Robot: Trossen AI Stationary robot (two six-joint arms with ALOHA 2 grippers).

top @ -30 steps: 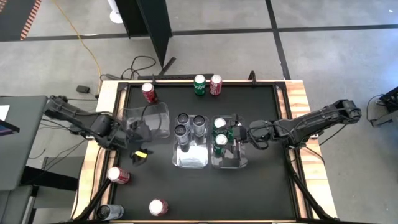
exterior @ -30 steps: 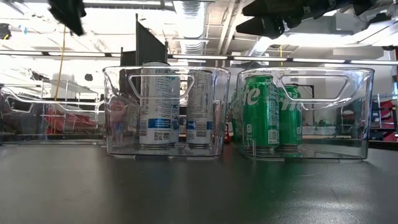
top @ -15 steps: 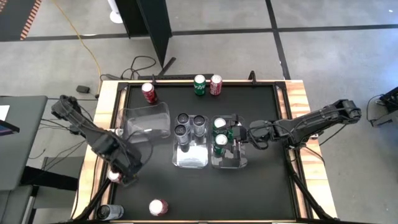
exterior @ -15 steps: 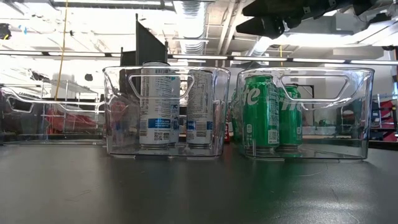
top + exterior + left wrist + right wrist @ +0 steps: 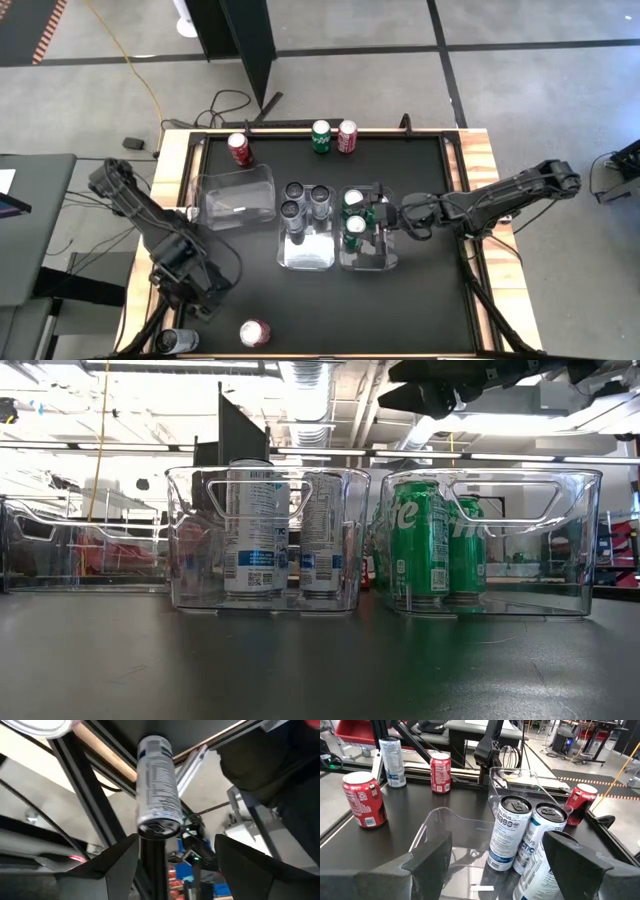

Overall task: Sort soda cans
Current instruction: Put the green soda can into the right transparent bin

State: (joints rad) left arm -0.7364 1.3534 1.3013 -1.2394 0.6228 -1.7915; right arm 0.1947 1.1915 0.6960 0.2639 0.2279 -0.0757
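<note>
My left gripper (image 5: 200, 300) hangs open over the table's near left part, touching nothing. Ahead of its fingers (image 5: 120, 862) stands a silver soda can (image 5: 158, 785) in the near left corner (image 5: 175, 340). A red can (image 5: 255, 333) stands by the near edge, and another red can (image 5: 440, 772) is hidden under the left arm in the high view. Three silver cans (image 5: 305, 200) stand in the middle bin (image 5: 305, 255). Two green cans (image 5: 353, 215) stand in the right bin (image 5: 390, 262). My right gripper (image 5: 385, 215) waits open above that bin.
An empty clear bin (image 5: 237, 195) stands left of the middle bin. A red can (image 5: 238, 148) stands at the far left. A green can (image 5: 321, 135) and a red can (image 5: 347, 135) stand side by side at the far edge. Wooden rails (image 5: 165, 200) border the table.
My left gripper has swung from above the empty left bin toward the table's near edge, rolling about its own axis, and has left the low view. It now covers the red can at the near left. Its fingers have stayed open.
</note>
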